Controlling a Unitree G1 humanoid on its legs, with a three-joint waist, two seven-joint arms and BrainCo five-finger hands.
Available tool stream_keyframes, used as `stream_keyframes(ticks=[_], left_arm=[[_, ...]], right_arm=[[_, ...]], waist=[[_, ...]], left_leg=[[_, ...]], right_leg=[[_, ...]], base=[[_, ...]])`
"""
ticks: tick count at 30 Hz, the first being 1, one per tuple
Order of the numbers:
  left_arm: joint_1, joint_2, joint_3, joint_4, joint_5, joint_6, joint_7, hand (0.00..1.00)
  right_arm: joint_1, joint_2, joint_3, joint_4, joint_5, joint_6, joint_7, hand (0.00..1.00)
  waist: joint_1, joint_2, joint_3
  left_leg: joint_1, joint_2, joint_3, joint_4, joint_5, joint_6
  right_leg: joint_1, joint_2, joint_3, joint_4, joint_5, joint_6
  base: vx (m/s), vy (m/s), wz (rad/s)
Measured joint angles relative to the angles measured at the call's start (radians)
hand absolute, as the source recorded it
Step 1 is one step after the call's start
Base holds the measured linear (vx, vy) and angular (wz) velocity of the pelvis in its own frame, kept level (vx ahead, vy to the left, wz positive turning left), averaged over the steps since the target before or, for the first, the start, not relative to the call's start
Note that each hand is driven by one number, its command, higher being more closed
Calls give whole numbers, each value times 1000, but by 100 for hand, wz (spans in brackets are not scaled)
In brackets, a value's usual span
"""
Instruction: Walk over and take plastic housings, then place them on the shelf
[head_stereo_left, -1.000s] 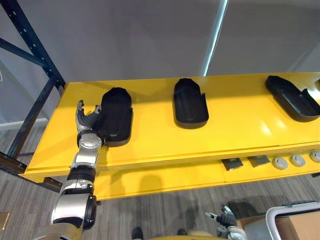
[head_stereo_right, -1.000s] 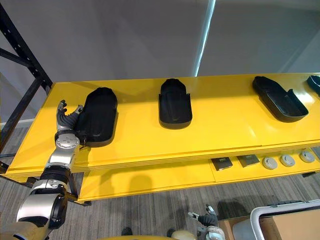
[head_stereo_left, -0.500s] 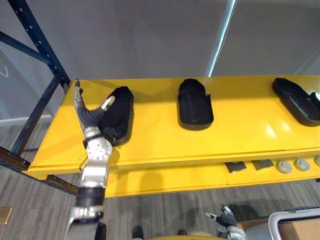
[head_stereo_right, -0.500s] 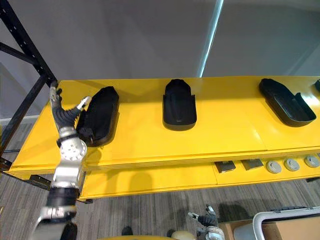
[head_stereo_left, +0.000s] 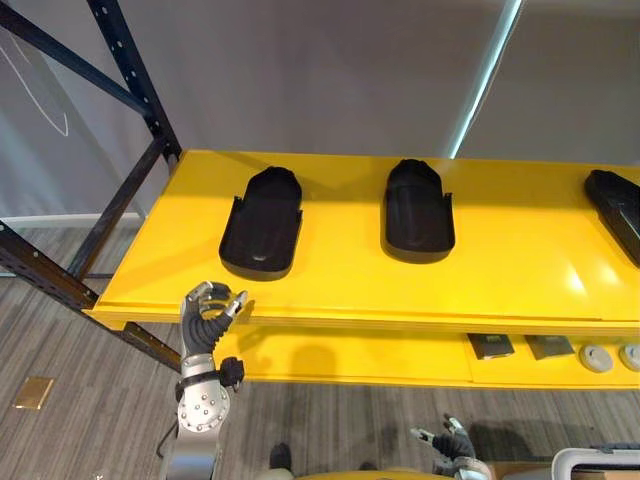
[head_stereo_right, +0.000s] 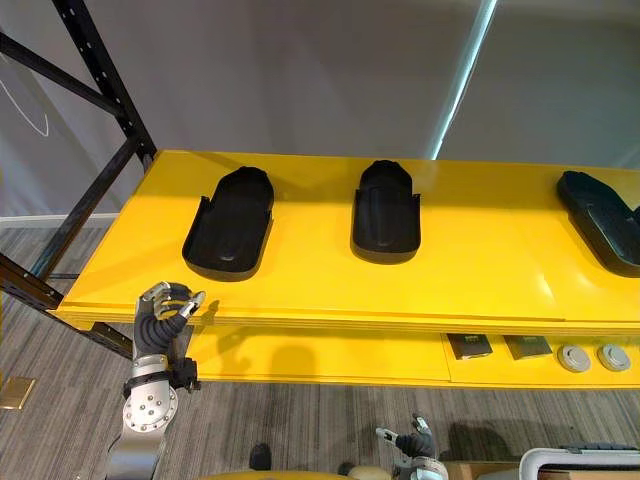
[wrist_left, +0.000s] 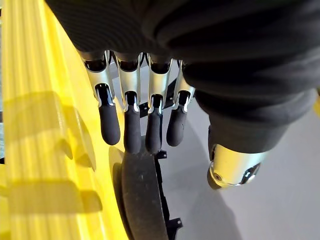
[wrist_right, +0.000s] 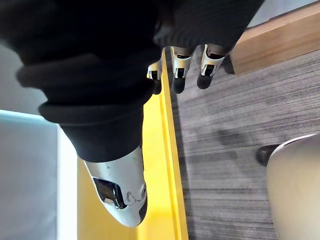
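On the yellow shelf (head_stereo_left: 330, 275), three black plastic housings (head_stereo_left: 262, 220) already lie well apart.
Left hand (head_stereo_left: 205, 310) hovers at the shelf's front edge, fingers relaxed, empty; right hand (head_stereo_left: 450, 440) hangs low, loose, empty. More housings would need fetching.

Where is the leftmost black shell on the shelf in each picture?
Left eye view: leftmost housing, left of centre on the yellow shelf.
Right eye view: same housing, further left.
Left wrist view: probably the dark edge-on shape past the left hand.
Right wrist view: shelf edge, floor.
Shared landmark: the yellow shelf.
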Motion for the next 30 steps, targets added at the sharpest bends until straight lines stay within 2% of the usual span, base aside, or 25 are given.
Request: stream_keyframes(ticks=[4, 16, 23, 30], left_arm=[[-3, 2, -29, 7, 0, -2, -21, 100], [-104, 23, -65, 87, 5, -17, -16, 100], [-185, 25, -66, 140, 50, -15, -13, 100], [-246, 32, -63, 220, 54, 11, -11, 100]], right_arm=[[-4, 10, 2, 0, -8, 0, 0, 0], [-8, 11, 31, -1, -10, 0, 0, 0], [-11, 11, 31, -1, -15, 1, 0, 0], [-16, 11, 31, -2, -33, 3, 1, 0]], waist=[[0, -2, -1], [-7, -5, -4], [-13, -4, -5], [-21, -3, -5]], left_leg=[[-1, -4, 1, 0, 0, 0], [-1, -3, 3, 0, 0, 0], [-13, -3, 4, 1, 0, 0], [-13, -1, 25, 0, 0, 0]], right_leg=[[3, -3, 1, -1, 0, 1], [-8, -4, 8, -3, 0, 1], [-7, -2, 7, -16, 2, -1], [-13, 6, 21, -16, 7, -5]], base=[[24, 5, 1], [-15, 3, -1], [15, -1, 0], [-3, 0, -6]])
